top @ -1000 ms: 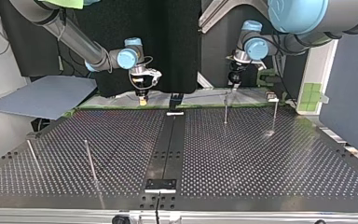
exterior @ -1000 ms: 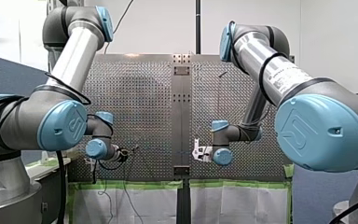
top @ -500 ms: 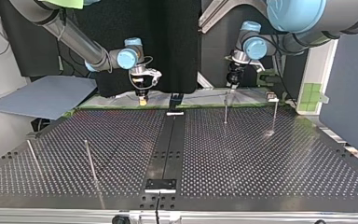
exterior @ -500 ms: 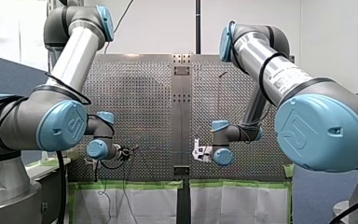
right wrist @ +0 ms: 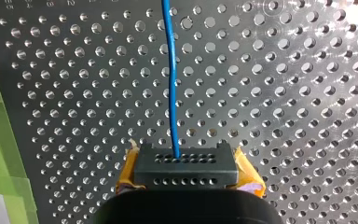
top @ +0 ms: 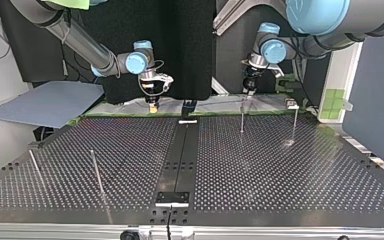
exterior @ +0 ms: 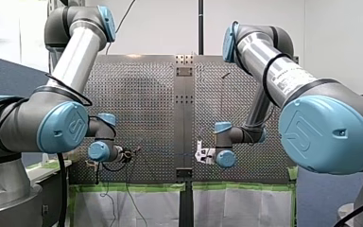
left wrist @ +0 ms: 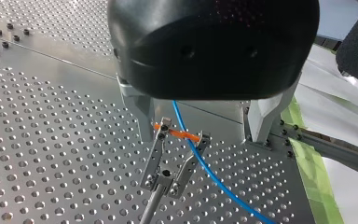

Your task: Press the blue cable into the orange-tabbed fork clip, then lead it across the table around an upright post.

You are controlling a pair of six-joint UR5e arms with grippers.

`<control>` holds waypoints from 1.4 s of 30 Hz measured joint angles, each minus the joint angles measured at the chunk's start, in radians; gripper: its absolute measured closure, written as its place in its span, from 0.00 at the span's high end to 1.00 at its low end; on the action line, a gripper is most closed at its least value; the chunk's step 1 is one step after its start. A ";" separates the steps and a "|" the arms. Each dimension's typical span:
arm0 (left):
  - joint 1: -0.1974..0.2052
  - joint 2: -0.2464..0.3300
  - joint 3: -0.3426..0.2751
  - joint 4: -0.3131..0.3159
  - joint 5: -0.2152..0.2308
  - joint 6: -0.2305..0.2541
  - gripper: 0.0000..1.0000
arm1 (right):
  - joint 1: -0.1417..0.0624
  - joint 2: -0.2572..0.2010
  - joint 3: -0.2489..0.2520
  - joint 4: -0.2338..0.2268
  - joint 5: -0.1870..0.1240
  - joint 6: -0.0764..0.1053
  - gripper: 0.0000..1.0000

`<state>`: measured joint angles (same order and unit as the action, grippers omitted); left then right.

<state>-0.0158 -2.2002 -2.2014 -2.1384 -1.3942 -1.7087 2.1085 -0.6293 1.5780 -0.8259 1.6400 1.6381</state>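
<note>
In the left wrist view the fork clip (left wrist: 161, 158) stands on a thin post, its orange tab (left wrist: 182, 135) bridging the two prongs. The blue cable (left wrist: 214, 175) runs down through the fork under the tab. My left gripper (left wrist: 200, 137) straddles the clip, its metal fingers (left wrist: 137, 116) wide apart and touching nothing. In the right wrist view my right gripper (right wrist: 175, 156) is shut on the blue cable (right wrist: 171, 84) with yellow pads (right wrist: 129, 172); the cable stretches straight ahead over the perforated plate. The top view shows my left gripper (top: 250, 92) above the clip's post (top: 242, 119) and my right gripper (top: 152, 105) at the left.
Upright posts stand on the perforated table (top: 280, 170): two at the top view's right (top: 295, 122), two at its left (top: 96, 170) (top: 34, 165). A dark centre rail (top: 180, 155) splits the plate. Green tape (left wrist: 312, 172) lines the table edge.
My left gripper edged slightly toward the top view's left a second ago and has held still since. My right gripper keeps its hold on the cable without moving.
</note>
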 joint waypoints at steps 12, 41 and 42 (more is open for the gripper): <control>-0.004 0.000 0.000 -0.002 0.002 0.019 1.00 | 0.000 0.001 0.000 0.005 0.000 -0.002 0.00; -0.151 -0.001 0.099 -0.058 -0.102 0.112 1.00 | 0.000 0.000 0.000 -0.002 0.000 0.000 0.00; -0.160 -0.001 0.108 -0.064 -0.110 0.112 1.00 | 0.000 0.001 0.000 -0.001 -0.001 -0.001 0.00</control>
<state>-0.1754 -2.2014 -2.0935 -2.2029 -1.5046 -1.5972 2.1085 -0.6286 1.5779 -0.8272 1.6393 1.6375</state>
